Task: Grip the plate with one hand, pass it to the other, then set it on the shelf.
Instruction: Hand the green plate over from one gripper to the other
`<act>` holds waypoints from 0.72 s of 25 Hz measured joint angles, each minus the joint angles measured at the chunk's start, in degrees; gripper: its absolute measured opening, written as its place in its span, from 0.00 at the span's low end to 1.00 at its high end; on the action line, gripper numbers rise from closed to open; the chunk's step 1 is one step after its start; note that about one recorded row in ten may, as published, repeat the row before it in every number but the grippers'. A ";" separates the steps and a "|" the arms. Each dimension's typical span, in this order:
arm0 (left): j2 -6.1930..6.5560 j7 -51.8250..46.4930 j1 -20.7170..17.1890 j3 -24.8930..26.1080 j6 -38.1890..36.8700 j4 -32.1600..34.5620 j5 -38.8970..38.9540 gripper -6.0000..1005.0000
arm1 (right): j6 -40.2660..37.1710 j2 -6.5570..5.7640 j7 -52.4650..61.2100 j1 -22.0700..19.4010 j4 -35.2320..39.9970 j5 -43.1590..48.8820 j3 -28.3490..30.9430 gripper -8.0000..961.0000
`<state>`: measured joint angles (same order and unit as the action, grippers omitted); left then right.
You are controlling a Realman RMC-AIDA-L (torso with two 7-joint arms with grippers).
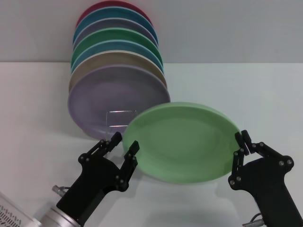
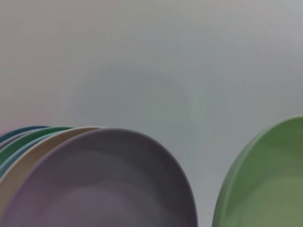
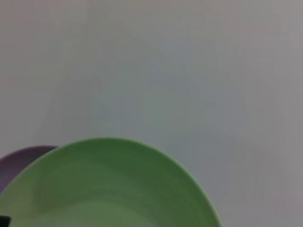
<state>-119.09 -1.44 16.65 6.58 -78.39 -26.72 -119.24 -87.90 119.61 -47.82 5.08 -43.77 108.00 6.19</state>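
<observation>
The light pastel-green plate [image 1: 182, 142] hangs tilted above the white table, in front of the rack. My right gripper [image 1: 242, 143] is shut on its right rim and holds it up. My left gripper [image 1: 124, 143] is open at the plate's left rim, one finger [image 1: 133, 148] overlapping the edge. I cannot tell if it touches the rim. The plate also shows in the left wrist view [image 2: 265, 184] and the right wrist view [image 3: 109, 184]. The silver wire shelf [image 1: 121, 118] shows only its upright loop front, behind the plate's left edge.
Several plates stand stacked on edge in the rack: a lilac plate [image 1: 113, 92] in front, then beige, blue and an emerald-green plate [image 1: 118, 35], others behind. The lilac plate also shows in the left wrist view [image 2: 104, 184]. A grey wall stands behind the table.
</observation>
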 joint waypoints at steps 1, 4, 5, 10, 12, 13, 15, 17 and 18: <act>0.00 0.00 0.00 0.00 0.00 0.00 0.00 0.54 | 0.01 0.00 0.01 0.08 0.00 -0.01 -0.10 0.02; 0.00 0.02 0.51 0.00 0.07 0.00 -0.03 0.42 | 0.06 0.00 0.00 0.11 0.00 -0.01 -0.12 0.02; 0.00 0.02 0.51 0.00 0.07 0.00 -0.03 0.42 | 0.06 0.00 0.00 0.11 0.00 -0.01 -0.12 0.02; 0.00 0.03 0.85 0.00 0.78 0.00 -0.04 0.40 | 0.11 0.00 0.00 0.11 0.00 -0.05 -0.13 0.02; 0.00 0.03 0.91 0.01 0.93 -0.01 -0.04 0.40 | 0.13 0.00 0.01 0.11 0.00 -0.06 -0.13 0.02; 0.00 0.03 0.99 0.01 1.02 0.00 -0.04 0.39 | 0.17 0.00 0.00 0.13 0.00 -0.06 -0.13 0.02; 0.00 0.03 1.14 0.01 1.24 0.00 -0.03 0.39 | 0.26 0.00 0.00 0.16 0.00 -0.07 -0.13 0.02; 0.04 0.03 1.19 0.01 1.36 0.00 -0.03 0.38 | 0.28 0.00 0.01 0.17 0.00 -0.07 -0.13 0.02; 0.06 0.03 1.19 0.01 1.39 0.00 -0.03 0.38 | 0.28 0.00 0.00 0.18 -0.01 -0.07 -0.13 0.02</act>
<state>-119.03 -1.40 17.84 6.59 -77.00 -26.71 -119.27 -87.62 119.62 -47.82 5.25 -43.78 107.93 6.06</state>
